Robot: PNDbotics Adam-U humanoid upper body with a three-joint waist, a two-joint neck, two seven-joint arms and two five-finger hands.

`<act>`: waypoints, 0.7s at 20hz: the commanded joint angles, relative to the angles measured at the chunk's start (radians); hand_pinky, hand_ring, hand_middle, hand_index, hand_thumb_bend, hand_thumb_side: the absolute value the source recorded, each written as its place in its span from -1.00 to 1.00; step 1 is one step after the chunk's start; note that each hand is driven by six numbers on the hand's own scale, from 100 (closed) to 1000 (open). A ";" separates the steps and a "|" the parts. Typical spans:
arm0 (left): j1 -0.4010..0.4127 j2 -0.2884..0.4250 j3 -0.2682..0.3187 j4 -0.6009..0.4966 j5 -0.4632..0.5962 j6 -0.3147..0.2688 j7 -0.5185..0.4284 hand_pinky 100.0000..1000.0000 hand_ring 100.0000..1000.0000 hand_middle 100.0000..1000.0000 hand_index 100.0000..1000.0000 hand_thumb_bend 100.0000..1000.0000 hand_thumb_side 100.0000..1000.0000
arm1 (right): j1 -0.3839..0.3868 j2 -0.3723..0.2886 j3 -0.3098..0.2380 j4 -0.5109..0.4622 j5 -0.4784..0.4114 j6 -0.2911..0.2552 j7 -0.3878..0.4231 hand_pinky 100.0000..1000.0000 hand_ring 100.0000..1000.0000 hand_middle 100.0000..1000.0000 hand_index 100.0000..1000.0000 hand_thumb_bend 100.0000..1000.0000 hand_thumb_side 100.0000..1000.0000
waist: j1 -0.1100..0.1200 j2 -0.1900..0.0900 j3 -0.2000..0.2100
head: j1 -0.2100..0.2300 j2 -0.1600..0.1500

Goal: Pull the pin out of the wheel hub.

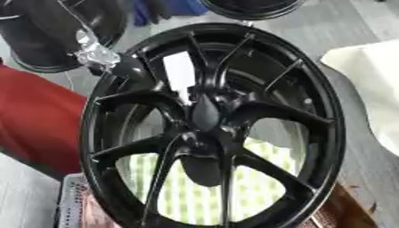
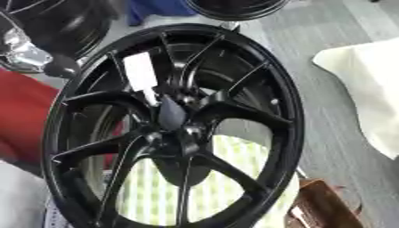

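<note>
Where the left hand (image 1: pixel 128 69) meets the wheel hub (image 1: pixel 269 111), at about ten o'clock on the rim, its black shell merges with the black metal. Whether it is spread, pressed together or pinching anything cannot be told. It appears to touch the rim's outer edge. The wheel hub stands tilted and fills the view. A dark tapered piece (image 1: pixel 205 113) at its centre may be the pin, with a white label (image 1: pixel 179 73) toward eleven o'clock of it. Done well, the pull likely means reaching to the centre, gripping that piece along its length and drawing it straight out. The right hand is out of view.
</note>
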State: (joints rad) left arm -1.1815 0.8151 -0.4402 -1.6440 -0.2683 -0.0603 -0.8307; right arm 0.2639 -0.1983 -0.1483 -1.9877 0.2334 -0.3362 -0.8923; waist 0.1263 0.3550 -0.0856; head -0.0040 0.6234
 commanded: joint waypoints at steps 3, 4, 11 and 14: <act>-0.030 -0.016 -0.024 0.000 -0.088 0.088 0.001 0.87 0.74 0.50 0.77 0.09 0.44 | -0.004 -0.006 -0.007 -0.012 -0.018 -0.013 -0.015 -0.31 0.15 -0.28 0.18 -0.58 -0.68 | -0.004 -0.024 -0.002 | -0.001 0.012; -0.032 -0.022 -0.031 -0.004 -0.105 0.104 -0.002 0.87 0.74 0.49 0.77 0.09 0.44 | -0.006 -0.006 -0.007 -0.012 -0.020 -0.012 -0.015 -0.31 0.15 -0.28 0.18 -0.59 -0.68 | -0.003 -0.024 -0.002 | 0.000 0.014; -0.029 -0.058 -0.064 -0.027 -0.182 0.220 -0.013 0.88 0.75 0.50 0.78 0.08 0.48 | -0.018 -0.001 -0.005 -0.012 -0.032 -0.009 -0.015 -0.31 0.15 -0.29 0.18 -0.59 -0.67 | 0.004 -0.019 -0.007 | 0.004 0.012; -0.031 -0.068 -0.075 -0.036 -0.183 0.261 -0.023 0.88 0.75 0.51 0.78 0.09 0.49 | -0.024 0.000 -0.004 -0.012 -0.035 -0.008 -0.015 -0.31 0.15 -0.29 0.18 -0.60 -0.67 | 0.007 -0.017 -0.011 | 0.006 0.012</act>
State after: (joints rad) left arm -1.1900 0.7352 -0.5206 -1.6653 -0.4442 0.1818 -0.8511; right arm 0.2392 -0.1963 -0.1479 -1.9877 0.2021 -0.3331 -0.8931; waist 0.1394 0.3553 -0.0970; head -0.0016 0.6355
